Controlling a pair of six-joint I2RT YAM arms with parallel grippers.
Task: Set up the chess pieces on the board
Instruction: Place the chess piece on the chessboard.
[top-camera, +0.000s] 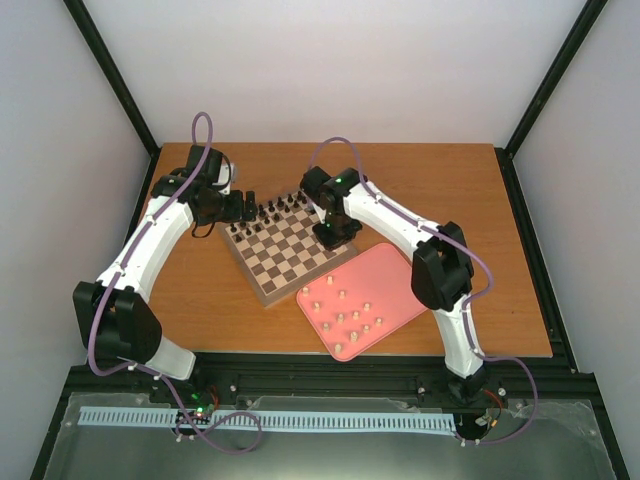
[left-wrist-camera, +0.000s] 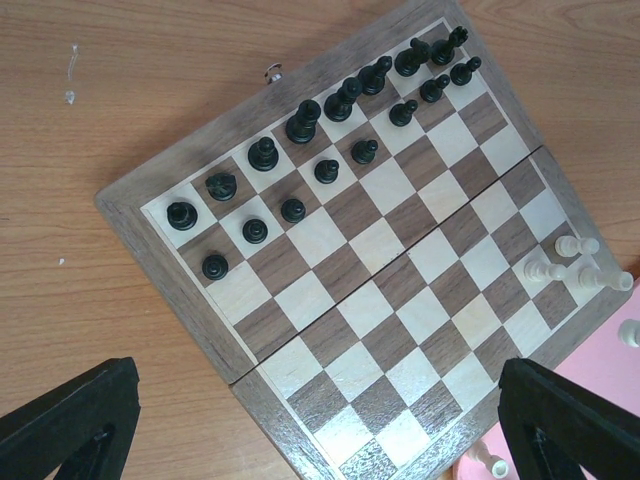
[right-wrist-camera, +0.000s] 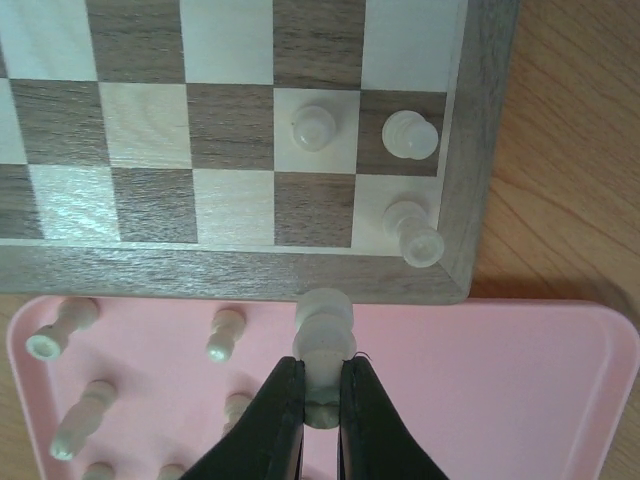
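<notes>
so the right gripper (right-wrist-camera: 320, 405) is clamped on a pale chess piece (right-wrist-camera: 323, 322) over the pink tray (right-wrist-camera: 520, 380), right beside the board (right-wrist-camera: 200, 272), and I'd carry it high over the placed pieces (right-wrist-camera: 410, 135) before lowering.

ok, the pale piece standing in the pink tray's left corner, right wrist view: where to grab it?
By the narrow stem of the pale piece, straight down from above, fingers across its long axis. It stands upright on the pink tray with bare tray either side; head and base flare out, which should stop it sliding. The right gripper is shut on another piece.
</notes>
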